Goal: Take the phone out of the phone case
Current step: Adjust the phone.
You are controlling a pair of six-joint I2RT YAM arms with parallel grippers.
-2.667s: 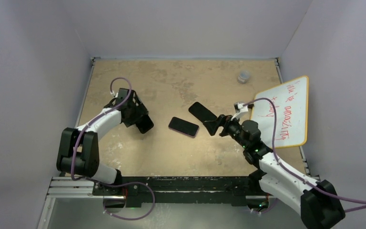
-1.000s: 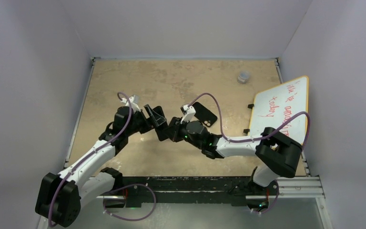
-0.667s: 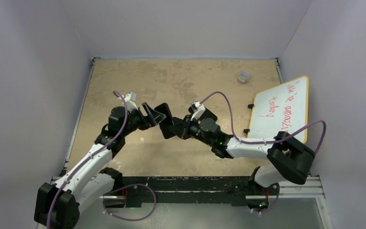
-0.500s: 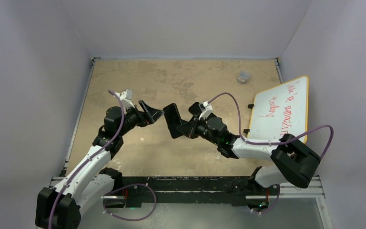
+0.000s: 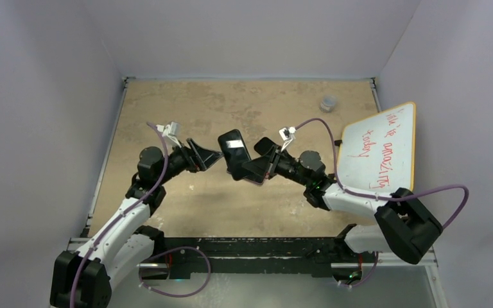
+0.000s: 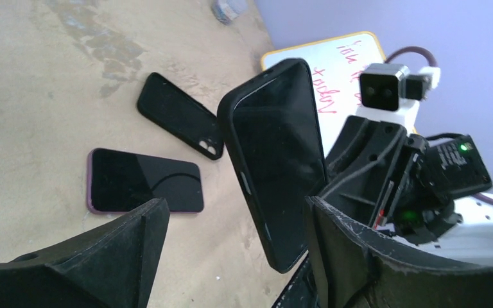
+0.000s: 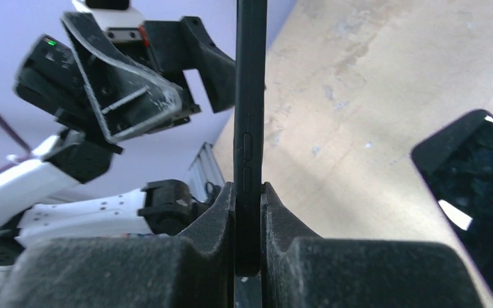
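Gripping the phone (image 6: 276, 167) by its lower end with the right gripper (image 7: 248, 192), fingers pinched tight on front and back. Held up off the table (image 5: 199, 102), tilted, screen toward the left gripper (image 5: 212, 157). Not yet out of its black case (image 7: 250, 77), rim wrapped round the screen, side buttons showing. Left gripper spread wide, nothing between the fingers, facing the phone from close by. Touching or not, cannot tell. Lying flat on the table below: a second phone (image 6: 144, 181) with a purple edge, screen up, and just beside it an empty case (image 6: 180, 115), also black. Leaning on the right wall, a whiteboard (image 5: 385, 151) with red writing. Near the table's far right corner, a small grey thing (image 5: 328, 102), too small to tell.
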